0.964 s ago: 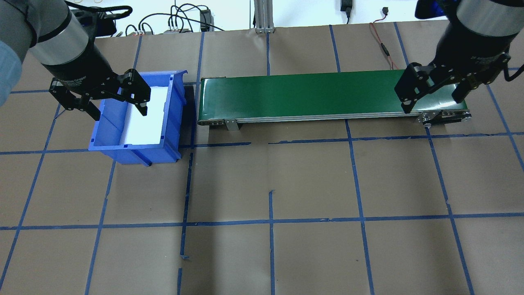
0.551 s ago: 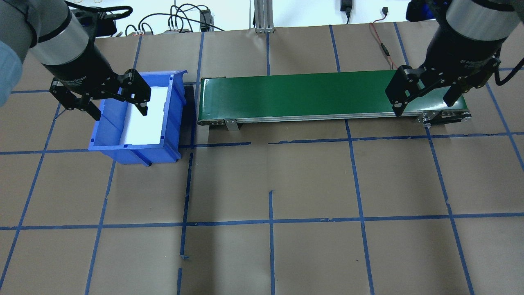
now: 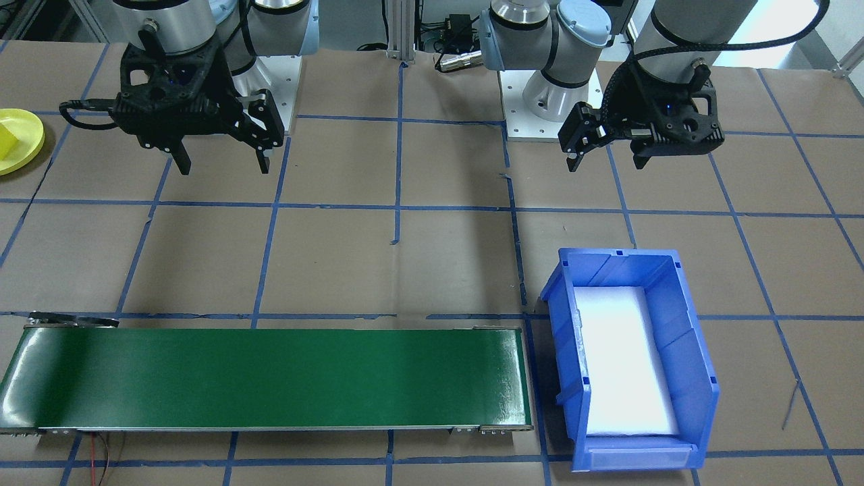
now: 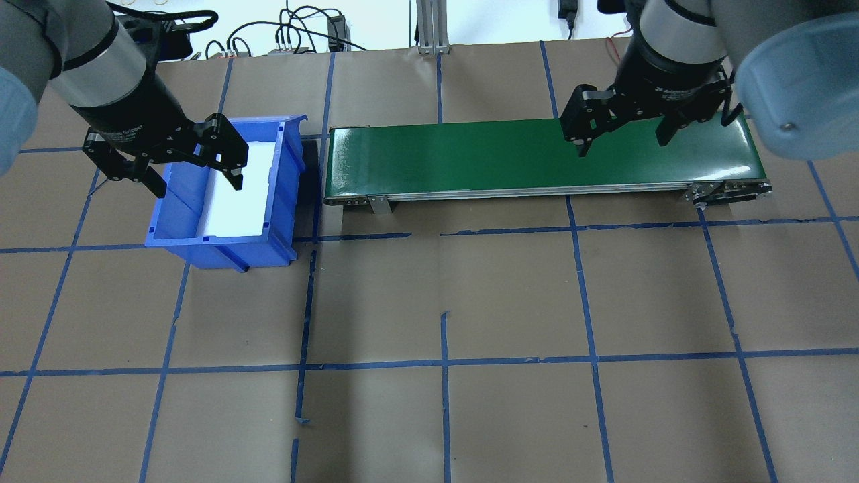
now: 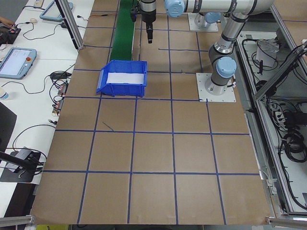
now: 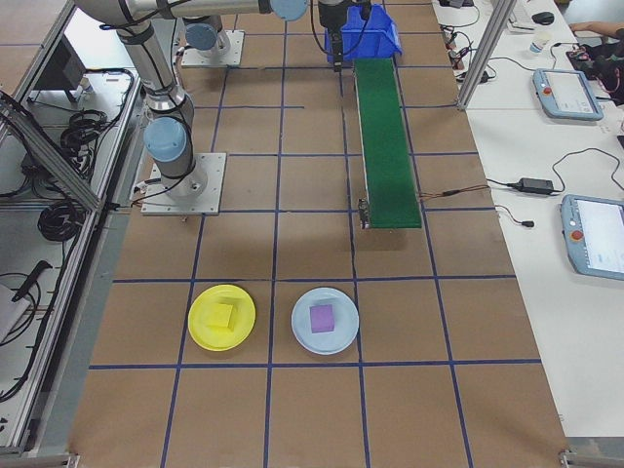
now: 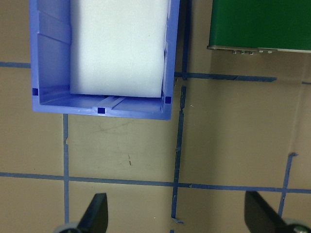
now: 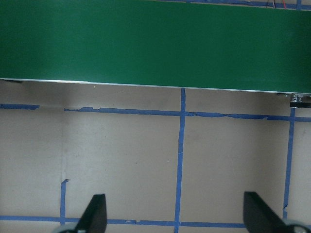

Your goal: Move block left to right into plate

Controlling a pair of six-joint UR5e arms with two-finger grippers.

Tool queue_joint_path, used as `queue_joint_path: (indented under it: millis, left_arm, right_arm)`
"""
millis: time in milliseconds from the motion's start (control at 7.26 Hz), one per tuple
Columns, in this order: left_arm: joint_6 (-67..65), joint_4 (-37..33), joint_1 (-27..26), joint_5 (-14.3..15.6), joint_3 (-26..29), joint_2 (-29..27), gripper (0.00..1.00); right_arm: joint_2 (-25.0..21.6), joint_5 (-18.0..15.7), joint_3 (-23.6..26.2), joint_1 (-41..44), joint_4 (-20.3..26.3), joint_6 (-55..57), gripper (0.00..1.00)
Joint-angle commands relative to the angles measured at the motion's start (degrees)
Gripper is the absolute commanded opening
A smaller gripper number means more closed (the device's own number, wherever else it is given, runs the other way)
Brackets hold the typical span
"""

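Note:
The yellow plate lies on the table past the conveyor's right end, with a yellow block on it; its edge also shows as the plate. My left gripper hangs open and empty above the robot-side end of the blue bin. My right gripper is open and empty, on the robot's side of the green conveyor, over bare paper. No block shows in the bin or on the belt.
A light blue plate with a purple block sits beside the yellow one. The bin holds only a white foam pad. Brown paper with blue tape lines covers the table; cables lie along the far edge.
My right gripper has moved left along the conveyor, away from its right end, still open. The left gripper has stayed over the bin.

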Motion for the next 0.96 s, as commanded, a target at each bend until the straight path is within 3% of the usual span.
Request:
queue_joint_path:
  millis: [0, 276, 827]
  left_arm:
    - [0.0, 0.0, 0.0, 0.0, 0.0, 0.0, 1.00]
    - [0.0, 0.0, 0.0, 0.0, 0.0, 0.0, 1.00]
    - [-0.1, 0.0, 0.0, -0.1, 0.0, 0.0, 1.00]
  right_arm:
    - [0.8, 2.3, -0.1, -0.5, 0.0, 1.8, 1.00]
    - [0.1, 2.4, 0.1, -0.7, 1.2, 13.1, 1.00]
    - [0.0, 1.9, 0.2, -0.8, 1.4, 11.5, 1.00]
